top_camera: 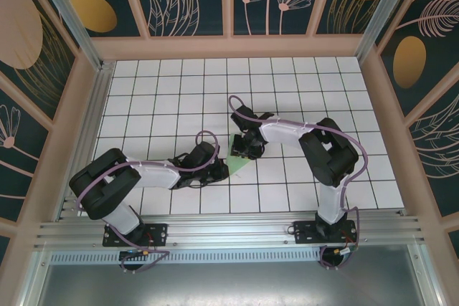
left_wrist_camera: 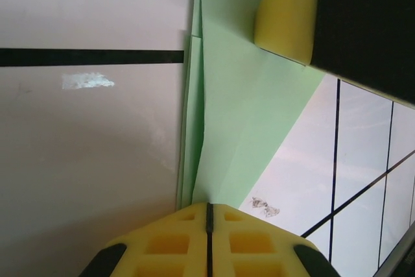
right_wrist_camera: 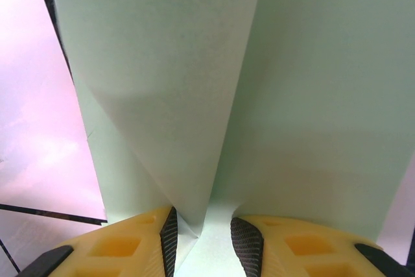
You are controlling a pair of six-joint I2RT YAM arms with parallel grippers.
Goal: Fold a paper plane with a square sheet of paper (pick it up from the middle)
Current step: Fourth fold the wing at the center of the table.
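The light green sheet of paper [top_camera: 242, 165] lies folded in layers on the white tiles between my two grippers, showing as a small pointed wedge from above. Whether it has the paper plane's shape I cannot tell. My left gripper [top_camera: 221, 170] is at its left corner. In the left wrist view its yellow jaws [left_wrist_camera: 209, 207] are pressed together where the paper's [left_wrist_camera: 240, 108] crease runs in. My right gripper [top_camera: 247, 150] is over the paper's far end. Its jaws [right_wrist_camera: 204, 231] stand apart, with a folded flap of paper [right_wrist_camera: 259, 82] rising between them. One of its yellow fingers [left_wrist_camera: 288, 11] rests on the paper.
The white tiled floor [top_camera: 179, 91] with black grid lines stretches free behind and to both sides. Wooden walls [top_camera: 229, 46] box it in. An aluminium rail [top_camera: 229, 231] with both arm bases runs along the near edge. A small scuff mark [left_wrist_camera: 262, 207] is beside the paper.
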